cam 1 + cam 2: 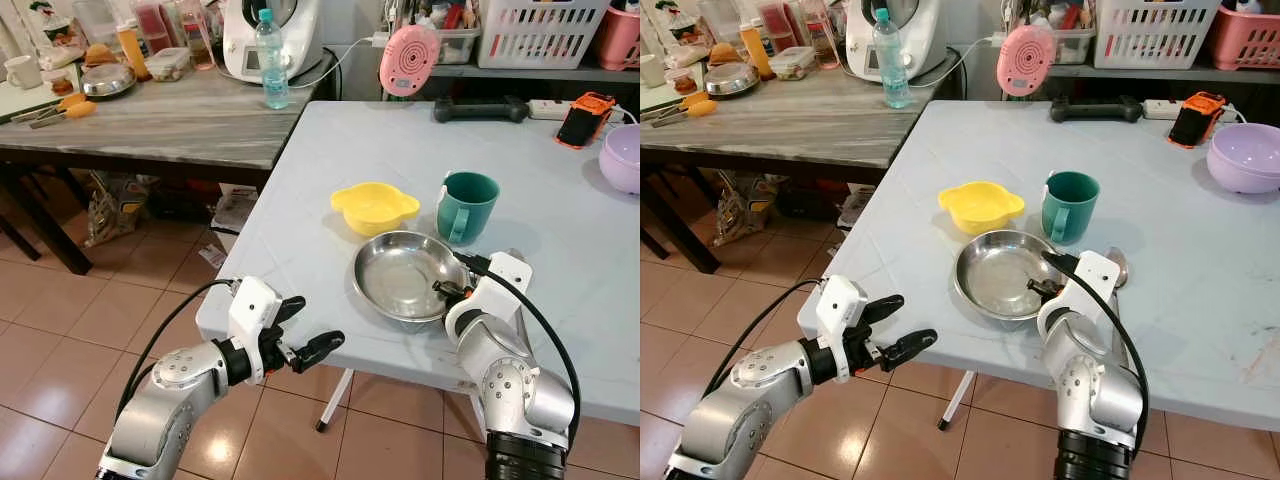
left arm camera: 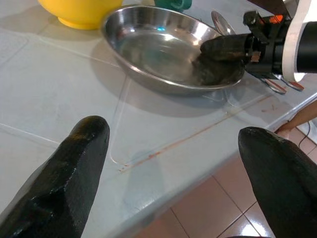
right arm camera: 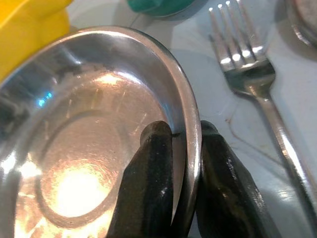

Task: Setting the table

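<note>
At centre frame a plate (image 1: 400, 275) lies on the bench (image 1: 560, 230). A bowl (image 1: 373, 207) sits just above and left of it, a mug (image 1: 466, 207) above and right, a fork (image 3: 257, 84) along its right side.

A pale table (image 1: 560, 250) fills the right; a marble-topped table (image 1: 170, 125) stands upper left; brown tiled floor (image 1: 90, 320) lower left.

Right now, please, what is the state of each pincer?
Left pincer: open, holding nothing, beside the table edge.
Right pincer: closed on the rim of the round stainless steel plate.
</note>
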You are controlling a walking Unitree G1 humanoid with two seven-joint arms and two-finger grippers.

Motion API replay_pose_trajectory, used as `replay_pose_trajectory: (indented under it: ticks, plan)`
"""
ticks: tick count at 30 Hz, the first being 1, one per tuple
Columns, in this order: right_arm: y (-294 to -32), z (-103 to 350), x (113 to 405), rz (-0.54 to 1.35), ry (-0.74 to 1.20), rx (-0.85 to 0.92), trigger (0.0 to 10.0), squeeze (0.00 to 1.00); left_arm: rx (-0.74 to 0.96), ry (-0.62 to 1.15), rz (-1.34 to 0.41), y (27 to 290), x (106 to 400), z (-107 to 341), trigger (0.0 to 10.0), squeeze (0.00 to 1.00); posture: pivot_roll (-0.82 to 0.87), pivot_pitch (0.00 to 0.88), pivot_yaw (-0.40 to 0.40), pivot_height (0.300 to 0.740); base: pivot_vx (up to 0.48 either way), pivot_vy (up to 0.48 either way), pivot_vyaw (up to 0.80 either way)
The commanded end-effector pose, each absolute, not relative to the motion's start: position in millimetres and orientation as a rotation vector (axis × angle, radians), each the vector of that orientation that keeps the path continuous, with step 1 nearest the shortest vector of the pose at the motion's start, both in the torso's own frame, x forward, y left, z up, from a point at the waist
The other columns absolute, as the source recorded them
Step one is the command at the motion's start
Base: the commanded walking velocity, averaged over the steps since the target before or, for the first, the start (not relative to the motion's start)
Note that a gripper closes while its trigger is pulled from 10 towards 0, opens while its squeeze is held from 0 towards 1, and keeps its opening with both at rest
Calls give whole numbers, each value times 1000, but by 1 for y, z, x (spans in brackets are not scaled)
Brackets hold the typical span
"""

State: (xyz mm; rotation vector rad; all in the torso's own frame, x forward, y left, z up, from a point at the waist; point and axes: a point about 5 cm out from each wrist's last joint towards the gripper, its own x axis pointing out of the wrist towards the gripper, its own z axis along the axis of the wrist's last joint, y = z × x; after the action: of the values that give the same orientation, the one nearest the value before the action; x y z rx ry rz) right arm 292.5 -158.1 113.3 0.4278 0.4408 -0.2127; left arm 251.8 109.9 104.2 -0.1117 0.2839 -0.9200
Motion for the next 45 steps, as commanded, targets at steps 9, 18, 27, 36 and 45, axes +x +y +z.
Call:
replay_pose_trajectory:
  ticks: [9, 18, 27, 36, 45]
  plan:
    - [-145, 100, 288, -168, 537, 444, 0, 0, -112, 300, -940, 112, 247, 104, 10000, 0, -106, 47, 84, 740, 0, 0, 0]
    - [-148, 97, 280, -139, 525, 380, 0, 0, -102, 267, -869, 122, 252, 111, 10000, 0, -106, 40, 84, 740, 0, 0, 0]
    - [-134, 126, 287, 58, 326, 162, 0, 0, -62, 195, -652, 132, 278, 112, 10000, 0, -114, 23, 86, 740, 0, 0, 0]
    - [-139, 163, 285, 64, 44, 73, 0, 0, -46, 70, -352, 148, 311, 127, 10000, 0, -129, 4, 73, 740, 0, 0, 0]
    - [-160, 181, 269, -6, -133, 39, 10000, 0, -46, 57, -265, 155, 313, 121, 10000, 0, -145, 0, 70, 740, 0, 0, 0]
